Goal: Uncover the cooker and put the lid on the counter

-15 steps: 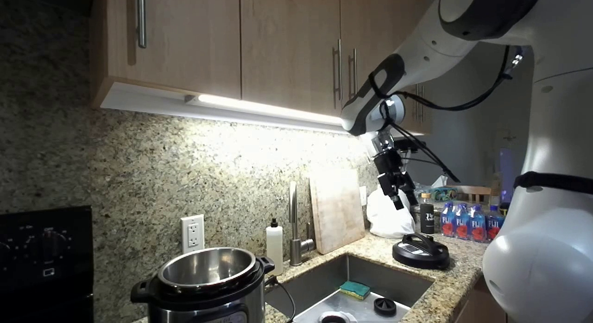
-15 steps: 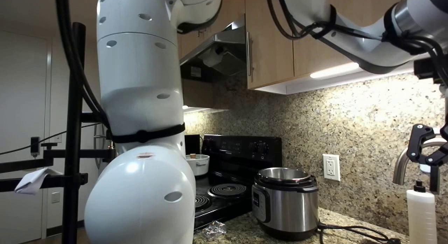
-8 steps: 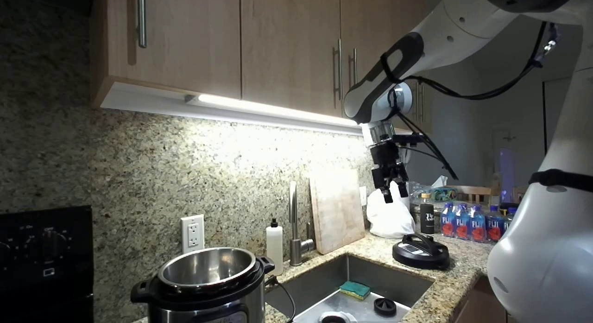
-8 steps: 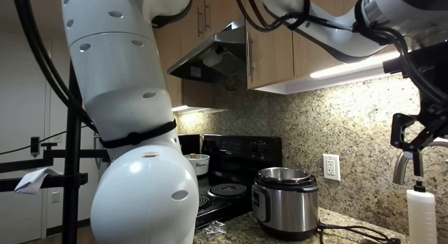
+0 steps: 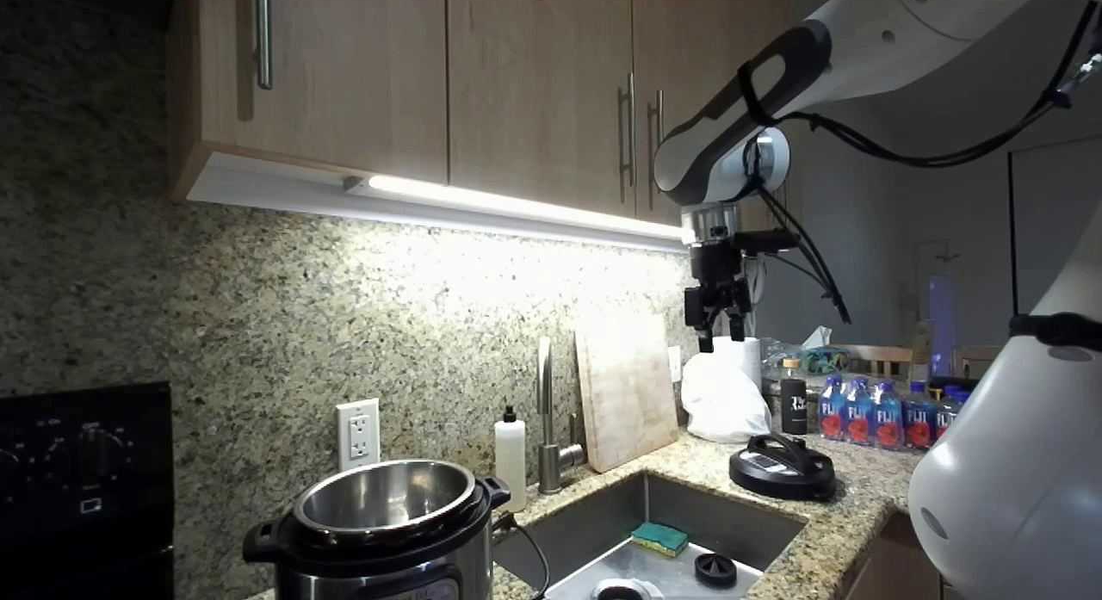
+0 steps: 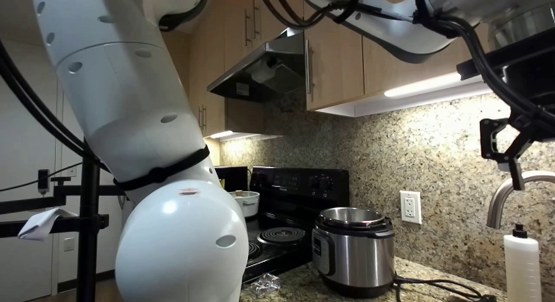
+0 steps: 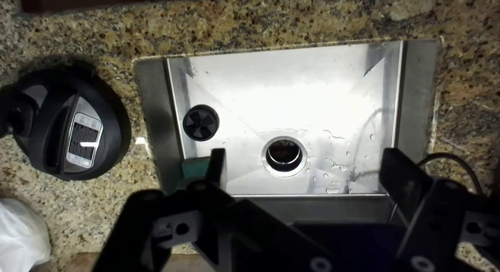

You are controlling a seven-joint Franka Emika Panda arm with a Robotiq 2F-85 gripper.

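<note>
The cooker [image 5: 387, 531] stands uncovered, its steel inner pot showing in both exterior views; its steel body [image 6: 357, 258] sits beside the stove. Past the sink's far end, the black lid [image 5: 782, 468] lies flat on the granite counter [image 5: 869, 497], handle upward. In the wrist view that lid [image 7: 74, 120] is at the left, well outside the jaws. My gripper [image 5: 721, 340] hangs pointing down, high above the sink and apart from both lid and cooker. Seen from the wrist, the gripper [image 7: 303, 153] is wide open over the sink, with nothing between its fingers.
The inset sink [image 7: 152, 108] holds a sponge [image 5: 659, 538] and a black stopper [image 5: 715, 570]. Along the backsplash stand a soap bottle [image 5: 510, 462], the faucet [image 5: 547, 428], a cutting board [image 5: 626, 393] and a white bag [image 5: 726, 402]. Cabinets [image 5: 534, 83] overhang the counter.
The arm has drawn back and my gripper has risen, turning from tilted to pointing straight down. Lid and cooker have stayed in place; the jaws have stayed open.
</note>
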